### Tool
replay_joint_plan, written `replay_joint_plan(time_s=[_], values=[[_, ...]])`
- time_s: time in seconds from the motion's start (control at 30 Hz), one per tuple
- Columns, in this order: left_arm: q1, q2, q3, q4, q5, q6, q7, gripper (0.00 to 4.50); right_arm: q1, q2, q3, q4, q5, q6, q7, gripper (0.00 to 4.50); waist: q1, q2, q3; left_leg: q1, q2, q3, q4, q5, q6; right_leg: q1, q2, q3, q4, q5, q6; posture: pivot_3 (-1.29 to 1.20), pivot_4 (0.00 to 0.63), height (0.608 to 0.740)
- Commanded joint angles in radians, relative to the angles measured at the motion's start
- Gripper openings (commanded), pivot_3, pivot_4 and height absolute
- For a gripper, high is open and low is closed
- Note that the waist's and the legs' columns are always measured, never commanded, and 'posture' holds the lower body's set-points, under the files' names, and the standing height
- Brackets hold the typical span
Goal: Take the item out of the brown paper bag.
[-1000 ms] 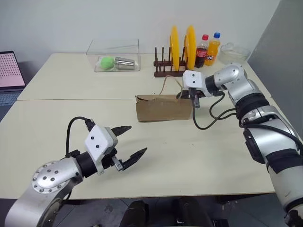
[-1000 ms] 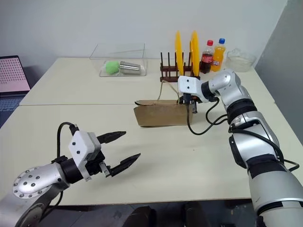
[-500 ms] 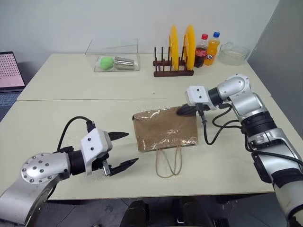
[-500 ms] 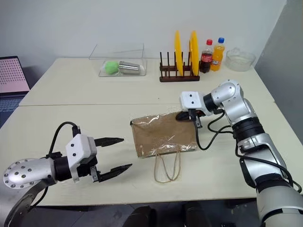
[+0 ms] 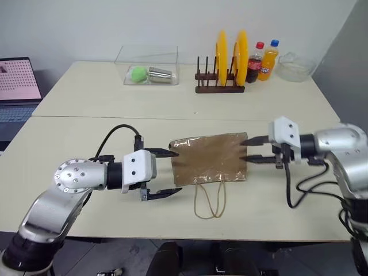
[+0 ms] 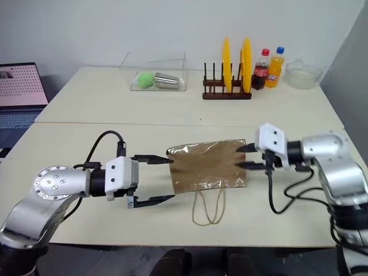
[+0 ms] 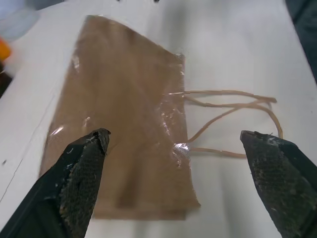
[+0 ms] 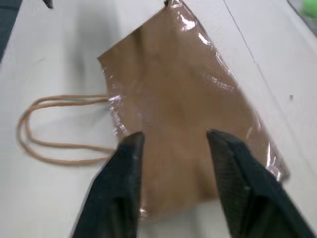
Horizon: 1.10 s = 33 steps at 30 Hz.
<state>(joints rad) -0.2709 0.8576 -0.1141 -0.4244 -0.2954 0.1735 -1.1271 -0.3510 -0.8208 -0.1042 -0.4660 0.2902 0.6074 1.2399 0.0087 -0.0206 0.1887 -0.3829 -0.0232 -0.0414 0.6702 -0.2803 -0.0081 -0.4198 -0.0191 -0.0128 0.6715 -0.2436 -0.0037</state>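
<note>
I see the brown paper bag (image 5: 209, 159) lying flat near the table's (image 5: 86, 98) front edge, handles toward that edge — between my pincers. The left gripper (image 5: 167, 173) gapes wide just beside one end; the right gripper (image 5: 248, 149), parted and empty, sits at the other.

1. The left arm reaches in from the lower left of the head view, forearm near level, its left gripper (image 5: 164, 173) pointing toward the frame's centre with its jaws spread wide.
2. The right arm enters from the right edge; the right gripper (image 5: 253, 149) points left, fingers parted.
</note>
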Motion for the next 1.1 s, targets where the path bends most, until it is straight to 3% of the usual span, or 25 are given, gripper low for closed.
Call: replay_joint_plan(time_s=[0.03,0.1,0.37,0.7,1.1], values=[[-0.062,-0.021,-0.082,0.089,0.046,-0.155,-0.113,4.5,0.144,0.002,-0.115,-0.235,0.095,0.109,-0.093,3.6,0.0,0.0,0.0,0.0,0.0,0.0,0.0,0.0,0.0,0.0,0.0,0.0,0.0,0.0,0.0,0.0,0.15,0.74],[-0.115,-0.053,-0.123,0.164,0.068,-0.22,-0.154,4.5,0.236,0.011,-0.137,-0.324,0.112,0.12,-0.142,4.31,-0.005,0.0,0.0,0.001,0.0,0.0,-0.001,0.0,0.0,0.0,0.001,0.0,0.0,0.0,0.001,0.0,0.15,0.74],[-0.219,-0.139,-0.212,0.352,0.144,-0.416,-0.234,4.5,0.457,0.04,-0.1,-0.511,0.119,0.161,-0.339,4.31,-0.01,-0.001,0.0,0.001,0.0,0.001,-0.001,0.0,0.0,0.0,0.001,0.0,0.0,0.0,0.002,0.0,0.15,0.74],[-0.2,-0.165,-0.238,0.429,0.22,-0.551,-0.217,4.5,0.537,0.116,0.137,-0.581,0.119,0.168,-0.575,4.31,-0.011,-0.003,-0.001,0.001,0.0,0.0,-0.001,0.0,0.0,0.001,0.001,0.0,-0.002,0.0,0.002,0.0,0.15,0.74],[-0.232,-0.335,-0.33,0.503,0.261,-0.581,-0.175,4.5,0.717,0.069,0.095,-0.581,0.139,0.096,-0.66,4.31,-0.008,-0.003,-0.002,0.002,-0.001,-0.005,-0.001,0.0,0.0,0.008,0.001,-0.004,-0.009,0.001,0.004,0.0,0.15,0.74]])
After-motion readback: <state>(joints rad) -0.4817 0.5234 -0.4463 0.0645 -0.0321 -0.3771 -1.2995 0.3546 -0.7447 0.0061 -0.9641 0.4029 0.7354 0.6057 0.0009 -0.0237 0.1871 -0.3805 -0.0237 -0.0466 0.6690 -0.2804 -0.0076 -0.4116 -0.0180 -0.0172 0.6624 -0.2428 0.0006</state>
